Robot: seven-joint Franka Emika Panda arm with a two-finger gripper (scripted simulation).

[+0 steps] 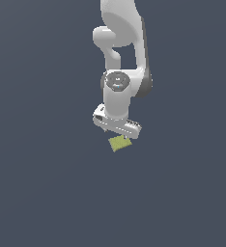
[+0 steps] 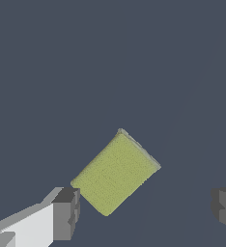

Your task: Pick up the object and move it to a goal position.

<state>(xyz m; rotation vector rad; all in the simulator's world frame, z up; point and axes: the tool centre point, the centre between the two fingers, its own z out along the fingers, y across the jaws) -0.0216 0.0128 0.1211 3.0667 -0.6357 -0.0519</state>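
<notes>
One block [image 2: 116, 172] lies between the open gripper's [image 2: 146, 210] fingers

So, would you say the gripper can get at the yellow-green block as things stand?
Probably yes: the gripper is open, nothing lies between it and the block, though the block sits nearer one finger, turned askew.
</notes>
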